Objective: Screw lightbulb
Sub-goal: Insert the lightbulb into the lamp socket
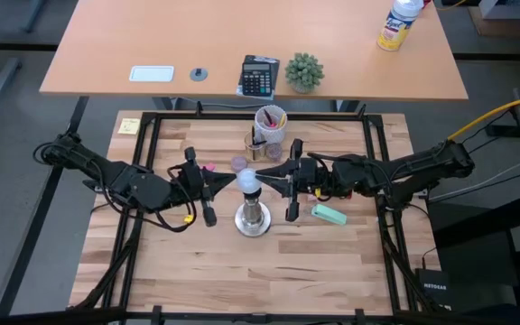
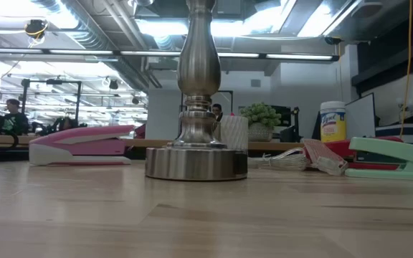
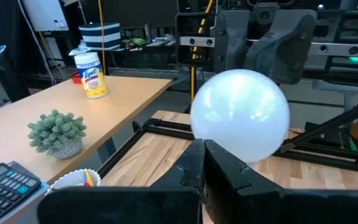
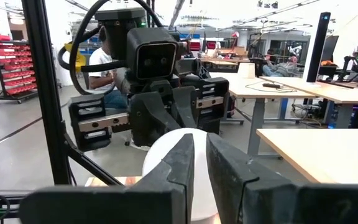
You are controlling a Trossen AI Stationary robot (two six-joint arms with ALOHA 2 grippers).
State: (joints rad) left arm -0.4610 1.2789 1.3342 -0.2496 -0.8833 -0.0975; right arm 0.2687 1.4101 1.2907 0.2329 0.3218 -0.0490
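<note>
The left hand (image 1: pixel 231 181), fingers shut, and the right hand (image 1: pixel 264 180), fingers narrowly parted, point at the white lightbulb (image 1: pixel 248 181) from opposite sides. It sits atop the silver socket stand (image 1: pixel 253 218) at mid table (image 1: pixel 197 262).

white frosted lightbulb (image 1: pixel 248 180), upright atop stand (image 1: pixel 253 219)

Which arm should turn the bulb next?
Probably right. Its end effector sits nearly shut against the lightbulb atop the socket stand. The left end effector is shut, only its tip at the bulb.
</note>
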